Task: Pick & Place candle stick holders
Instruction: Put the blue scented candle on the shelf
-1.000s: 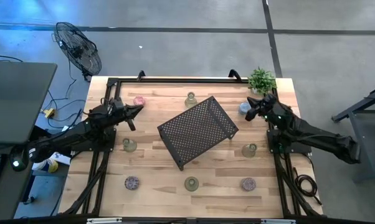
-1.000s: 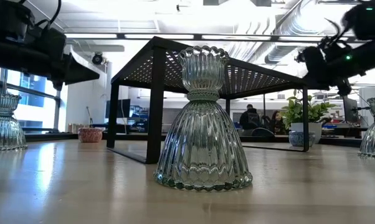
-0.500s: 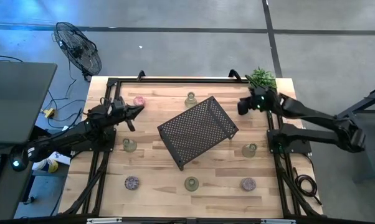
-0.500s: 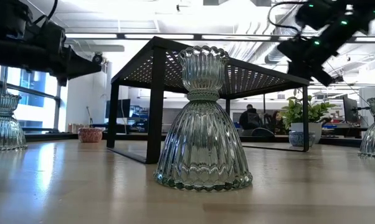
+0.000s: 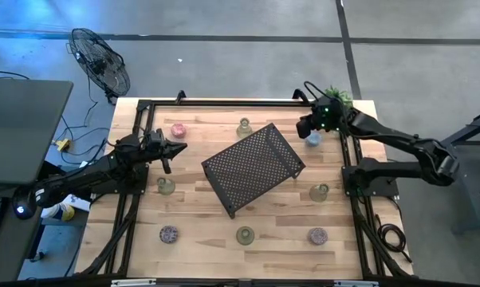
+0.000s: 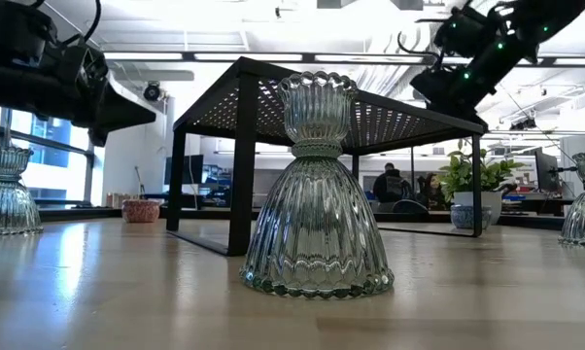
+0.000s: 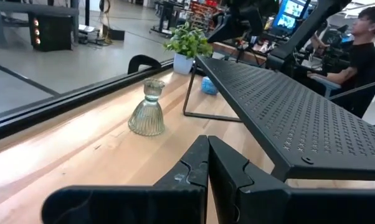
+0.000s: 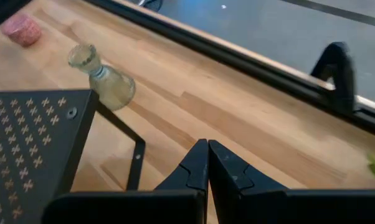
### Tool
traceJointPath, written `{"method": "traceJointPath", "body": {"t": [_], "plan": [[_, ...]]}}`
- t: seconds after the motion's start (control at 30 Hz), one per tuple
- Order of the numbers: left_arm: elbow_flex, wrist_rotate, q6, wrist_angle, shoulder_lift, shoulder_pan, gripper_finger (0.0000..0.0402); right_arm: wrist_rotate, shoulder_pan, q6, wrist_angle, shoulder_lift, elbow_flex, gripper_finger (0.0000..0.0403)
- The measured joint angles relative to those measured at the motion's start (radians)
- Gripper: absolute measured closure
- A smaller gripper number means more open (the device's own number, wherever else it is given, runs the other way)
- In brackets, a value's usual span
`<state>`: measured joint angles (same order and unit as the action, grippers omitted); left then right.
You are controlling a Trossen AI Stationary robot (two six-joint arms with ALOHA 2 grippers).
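No readable text, label, brand, number or sign appears in any of the four views. The monitors (image 7: 294, 9) in the room behind the desk (image 5: 192, 199) glow with bright colour, but nothing on them resolves into letters (they are too far off and too small to make out). The black mesh tray (image 5: 253, 167) carries only a pattern of small punched crosses, which are not writing.
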<state>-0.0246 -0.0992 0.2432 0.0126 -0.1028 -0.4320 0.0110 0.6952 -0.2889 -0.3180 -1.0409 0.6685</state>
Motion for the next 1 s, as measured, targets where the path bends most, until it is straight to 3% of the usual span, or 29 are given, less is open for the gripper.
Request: {"method": "traceJointPath", "body": {"t": [0.3, 0.47, 0.67, 0.8, 1.0], "plan": [[0.001, 0.053, -0.032, -0.010, 0.000, 0.000, 0.0401, -0.027, 0.025, -0.017, -0.014, 0.014, -0.029, 0.0403], [-0.005, 0.054, -0.072, -0.008, 0.000, 0.000, 0.0401, -0.043, 0.025, -0.066, -0.172, 0.050, -0.029, 0.0403], [-0.060, 0.064, -0.176, 0.005, -0.019, 0.000, 0.0401, 0.051, 0.021, -0.152, -0.292, 0.054, -0.029, 0.0397], [-0.073, 0.084, -0.214, 0.009, -0.053, 0.000, 0.0401, 0.115, -0.009, -0.192, -0.351, 0.053, -0.029, 0.0349], [-0.076, 0.084, -0.204, 0.028, -0.113, 0.000, 0.0401, 0.138, -0.020, -0.298, -0.381, 0.027, -0.029, 0.0216]]}}
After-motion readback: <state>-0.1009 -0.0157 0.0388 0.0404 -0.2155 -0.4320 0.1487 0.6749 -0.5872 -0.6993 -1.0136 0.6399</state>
